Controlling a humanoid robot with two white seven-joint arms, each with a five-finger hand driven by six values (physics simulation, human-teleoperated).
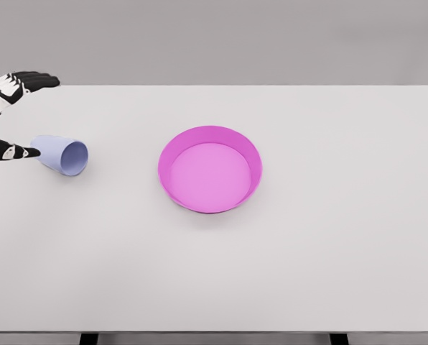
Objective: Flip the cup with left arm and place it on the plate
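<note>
Reach step. My left hand (13, 115) sits at the table's (307, 273) left edge, fingers spread wide around the cup's base, thumb tip near or maybe touching it; half cropped, hard to tell. Nothing gripped yet. Cup (62, 155) lies on its side, mouth facing the plate (210, 169), well apart from it. Next: close on cup, lift, turn upright, carry to plate.

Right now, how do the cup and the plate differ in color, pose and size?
The cup is pale lavender; the plate is bright magenta. The cup lies on its side, its mouth toward the plate; the plate sits flat, open side up. The cup looks much narrower than the plate. Both rest on the white table, and both are empty.
</note>
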